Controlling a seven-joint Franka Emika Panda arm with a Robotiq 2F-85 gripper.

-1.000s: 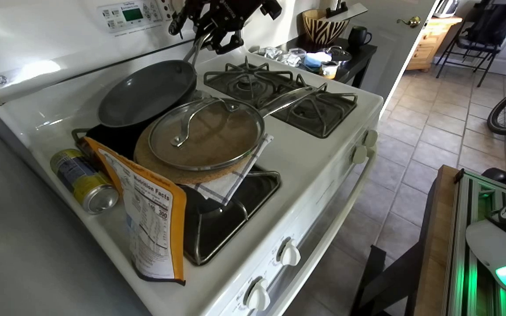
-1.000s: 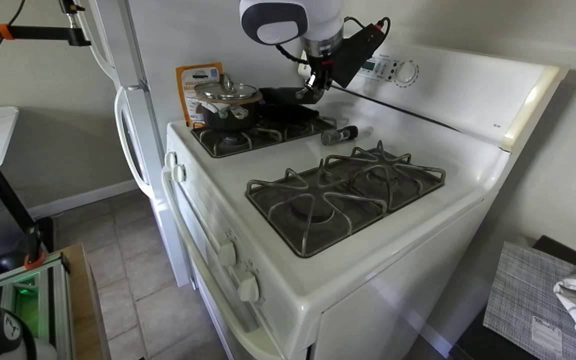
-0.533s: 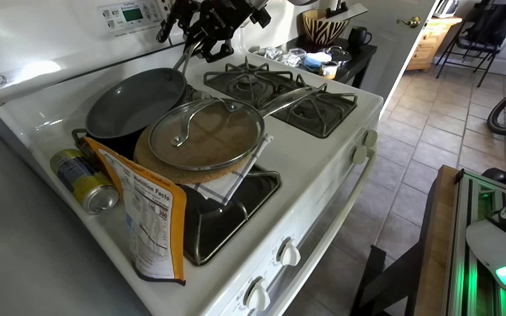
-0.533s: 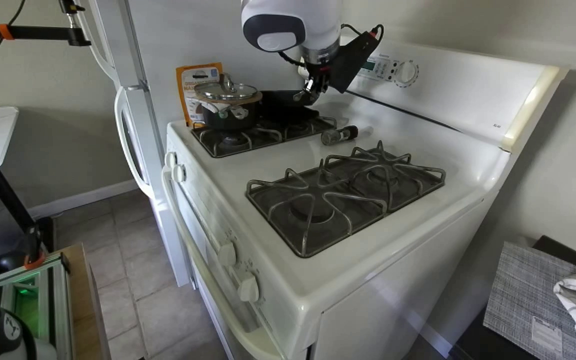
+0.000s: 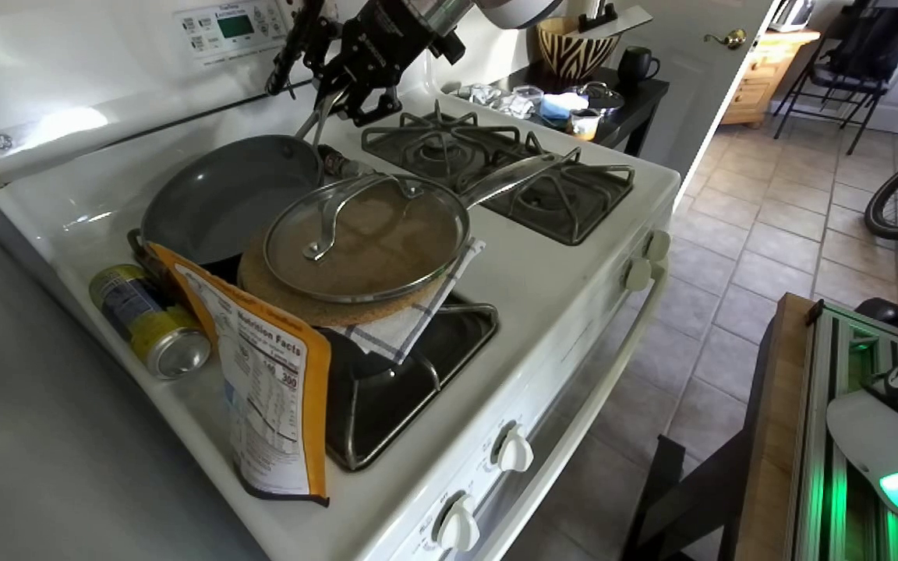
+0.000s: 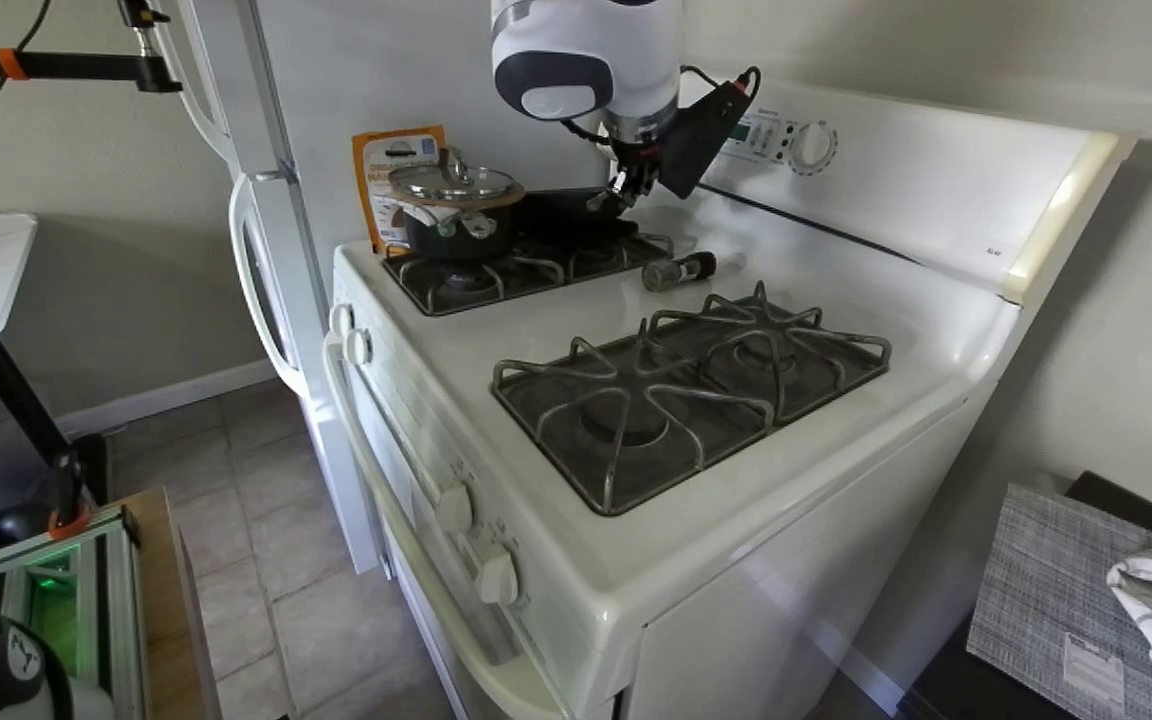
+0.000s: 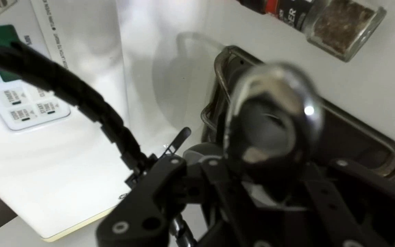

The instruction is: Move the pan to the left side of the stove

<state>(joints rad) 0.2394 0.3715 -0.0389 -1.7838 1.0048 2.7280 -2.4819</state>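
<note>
Closed, the tool (image 5: pixel 342 95) held the grey frying pan (image 5: pixel 223 202) by its metal handle (image 7: pixel 305 128), its opening narrowed to the width of that grip. The pan looked close to level at the left side of the gas stove (image 6: pixel 526 325), whose top was the desk, near the back-left corner and just behind a lidded saucepan (image 6: pixel 461 238); whether its base touched down was hidden. Setting down seemed the step in hand, most of the carry done. The next move, I judged, called for a short lowering until the base settled, then letting go and drawing off the handle. Room looked tight toward the left edge, where a yellow can (image 5: pixel 149 323) lay and an orange-edged pouch (image 5: pixel 270 389) stood, and toward the back edge, walled by the back panel (image 6: pixel 916 185). Easier retreat led toward the right edge, past a spice jar (image 6: pixel 678 270) lying mid-desk
</note>
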